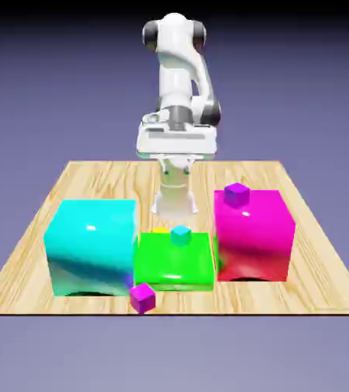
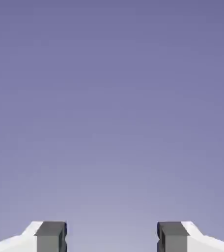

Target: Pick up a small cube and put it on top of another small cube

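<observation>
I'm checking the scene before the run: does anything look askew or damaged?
Nothing looks damaged. The small magenta cube sits askew by the table's near edge, in front of the big cyan block, turned differently from it. A small yellow piece is mostly hidden behind the green block.

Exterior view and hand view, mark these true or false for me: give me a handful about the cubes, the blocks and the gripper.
The gripper is open. True.
The tiny magenta cube is stacked on the tiny cyan cube. False: the tiny magenta cube is apart from the tiny cyan cube.
The tiny violet cube sits on the big magenta block. True.
The big cyan block is at the exterior view's right. False: the big cyan block is at its left.
</observation>
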